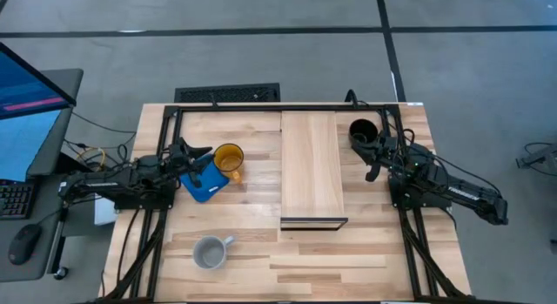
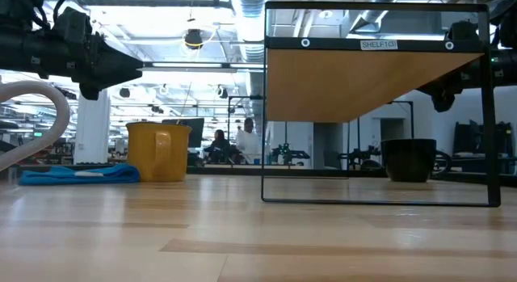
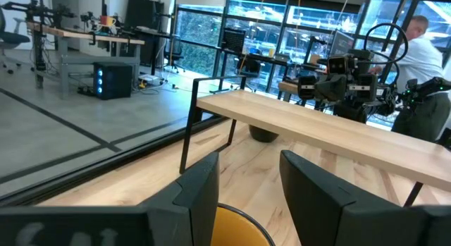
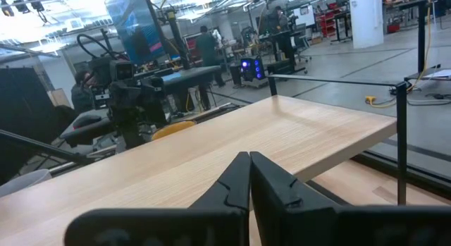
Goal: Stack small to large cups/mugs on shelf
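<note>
high view: left claw [image 1: 202, 155] parted beside yellow mug [image 1: 228, 158], gripping nothing; right claw [image 1: 374, 164] pinched closed, empty, near black mug [image 1: 362, 131].

Overhead view of a wooden table [image 1: 261, 260] with three mugs.
Yellow mug [image 1: 229, 158] sat left of the shelf [image 1: 312, 165], black mug [image 1: 363, 131] right, grey mug [image 1: 210, 251] in front.

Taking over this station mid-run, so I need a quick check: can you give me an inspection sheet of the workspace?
Surface: planked wooden table, intact.
Job's things: yellow-orange mug beside left gripper; light grey mug near front; glossy black mug by right gripper; pale wood shelf on a dark frame, nothing on top.
Clutter: flat blue square object by yellow mug.
Grippers: left gripper open at yellow mug; right gripper shut, empty.
Cables: loose wires left of table.
Surroundings: monitor, keyboard, mouse left; people beyond.
</note>
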